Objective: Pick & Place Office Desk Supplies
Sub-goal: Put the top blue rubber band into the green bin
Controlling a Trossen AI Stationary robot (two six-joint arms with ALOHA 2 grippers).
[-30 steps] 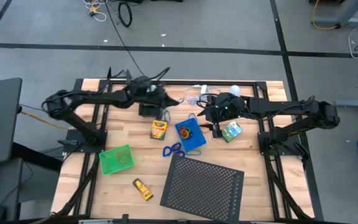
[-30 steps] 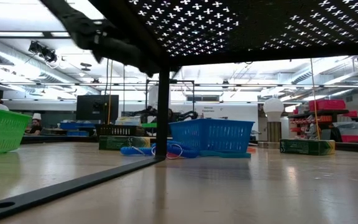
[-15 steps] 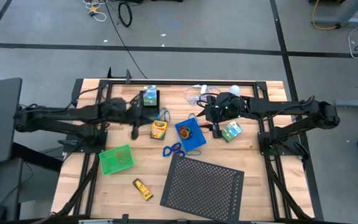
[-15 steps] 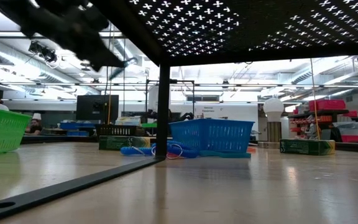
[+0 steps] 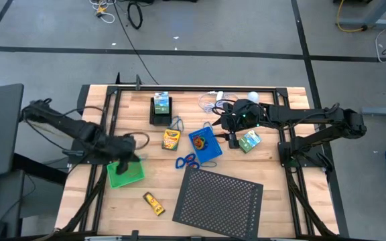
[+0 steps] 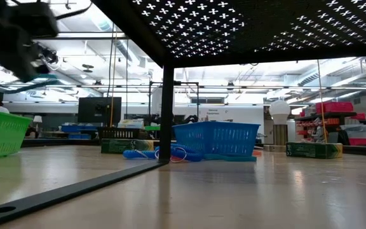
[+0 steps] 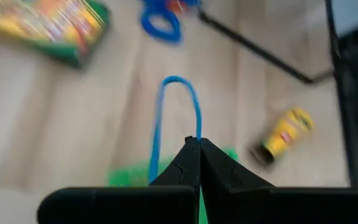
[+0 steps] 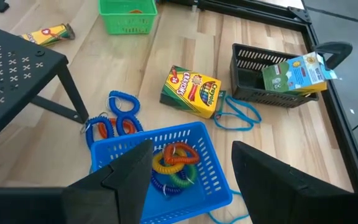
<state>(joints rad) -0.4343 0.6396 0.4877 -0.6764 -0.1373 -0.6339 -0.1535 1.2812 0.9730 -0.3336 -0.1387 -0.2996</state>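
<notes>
Above green tray, left pincer clamped tight on blue loop; right pincer agape, empty.

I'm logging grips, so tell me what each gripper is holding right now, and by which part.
The left gripper pinches a thin blue elastic loop at one end, above the green tray. The right gripper is open, holding nothing.

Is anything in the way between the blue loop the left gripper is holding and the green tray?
Nothing visible. The left gripper is shut on the thin blue elastic loop, hovering right over the green plastic mesh tray, with only open air between them.
</notes>
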